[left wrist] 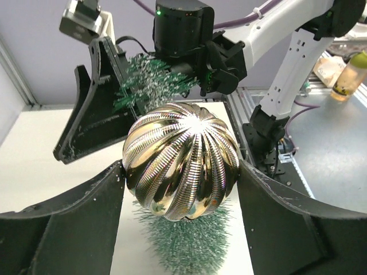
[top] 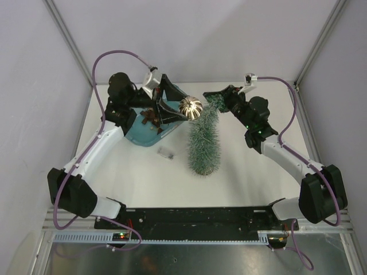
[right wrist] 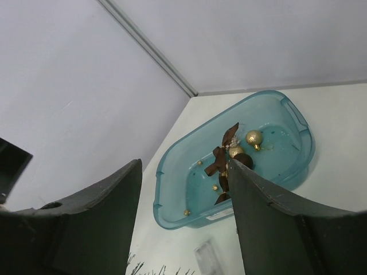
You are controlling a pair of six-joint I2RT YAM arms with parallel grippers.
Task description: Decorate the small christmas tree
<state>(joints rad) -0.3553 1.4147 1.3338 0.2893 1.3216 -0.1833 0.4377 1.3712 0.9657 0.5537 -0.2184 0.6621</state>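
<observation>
Left gripper [left wrist: 180, 172], clenched on a ribbed gold bauble [left wrist: 182, 157], holds it beside the upper needles of the small christmas tree [top: 203, 143], which stands on the white desk [top: 155, 177] just right of the teal tub [top: 137, 135], its bent tip between the right gripper's part-open fingers.

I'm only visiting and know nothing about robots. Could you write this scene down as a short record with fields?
Left hand: closed on a shiny, ribbed gold ball ornament
Right hand: part open around the top of the slim, frosted green artificial christmas tree
Ornament position: beside the tree's upper part
Teal plastic tub: on the white table, left of the tree
Tub contents: brown star-shaped ornament, small gold bauble, dark bauble
</observation>
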